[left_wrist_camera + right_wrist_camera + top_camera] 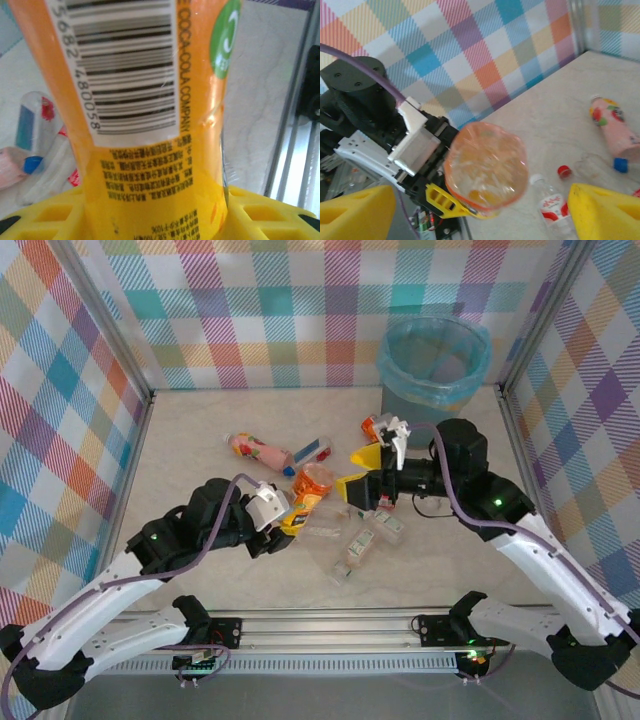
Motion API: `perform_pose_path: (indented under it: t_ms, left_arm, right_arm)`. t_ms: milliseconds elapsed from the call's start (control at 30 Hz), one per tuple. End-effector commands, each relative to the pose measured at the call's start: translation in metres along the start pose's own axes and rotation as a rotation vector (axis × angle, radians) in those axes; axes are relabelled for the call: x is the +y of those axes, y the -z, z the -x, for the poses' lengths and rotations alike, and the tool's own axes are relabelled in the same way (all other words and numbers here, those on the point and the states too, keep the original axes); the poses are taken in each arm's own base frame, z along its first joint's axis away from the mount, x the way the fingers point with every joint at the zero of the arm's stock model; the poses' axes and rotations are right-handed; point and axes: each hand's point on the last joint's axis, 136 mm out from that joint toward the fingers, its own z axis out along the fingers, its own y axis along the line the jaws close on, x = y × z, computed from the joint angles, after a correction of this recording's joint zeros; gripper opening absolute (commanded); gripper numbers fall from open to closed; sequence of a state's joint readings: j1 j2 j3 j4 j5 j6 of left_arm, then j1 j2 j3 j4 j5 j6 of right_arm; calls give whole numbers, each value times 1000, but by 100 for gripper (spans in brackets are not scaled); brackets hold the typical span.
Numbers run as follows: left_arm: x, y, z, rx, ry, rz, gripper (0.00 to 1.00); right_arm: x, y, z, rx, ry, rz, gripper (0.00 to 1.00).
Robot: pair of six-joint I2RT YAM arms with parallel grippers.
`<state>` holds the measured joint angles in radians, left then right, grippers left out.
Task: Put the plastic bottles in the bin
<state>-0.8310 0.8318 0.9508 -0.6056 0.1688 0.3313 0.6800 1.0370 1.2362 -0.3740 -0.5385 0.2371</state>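
The bin stands at the tabletop's far right corner. Your right jaws gape, released, nearer it. Your left jaws clench the orange bottle above mid-tabletop, its long axis pointing base-first between the right jaws.

Pale tabletop with plastic bottles, bin
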Motion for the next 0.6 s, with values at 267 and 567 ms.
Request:
perform_pose_path:
  t_ms: [267, 567]
  left_arm:
    - [-17, 6, 42, -173, 30, -99, 49]
    - [-21, 0, 43, -161, 23, -131, 49]
  right_arm:
    - [17, -23, 2, 52, 6, 94, 92]
    - [11, -39, 4, 89, 25, 43, 83]
